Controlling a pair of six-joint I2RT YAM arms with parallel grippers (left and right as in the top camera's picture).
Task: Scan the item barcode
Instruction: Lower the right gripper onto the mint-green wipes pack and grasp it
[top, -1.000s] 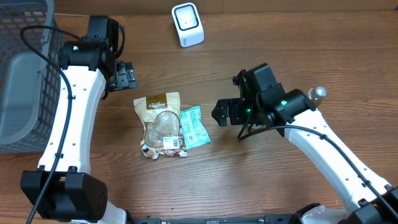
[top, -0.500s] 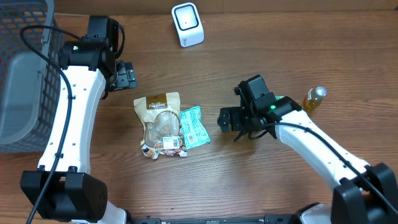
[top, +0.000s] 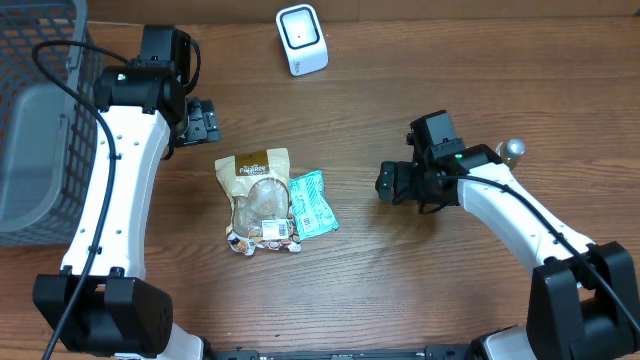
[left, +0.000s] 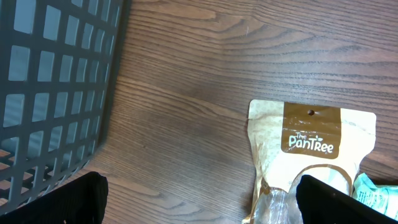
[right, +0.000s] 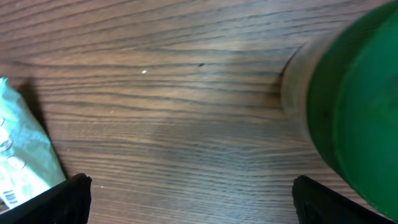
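My left arm (top: 115, 200) reaches straight up the left side, left fingers (left: 84, 200) spread wide, holding nothing. My right arm (top: 515, 225) angles inward from the right, right fingers (right: 68, 200) equally wide apart and empty.

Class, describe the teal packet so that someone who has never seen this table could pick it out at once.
On the wooden table, two packets lie together near the middle. The teal packet is the smaller, on the right of the tan PanTree pouch; only it is blue-green.
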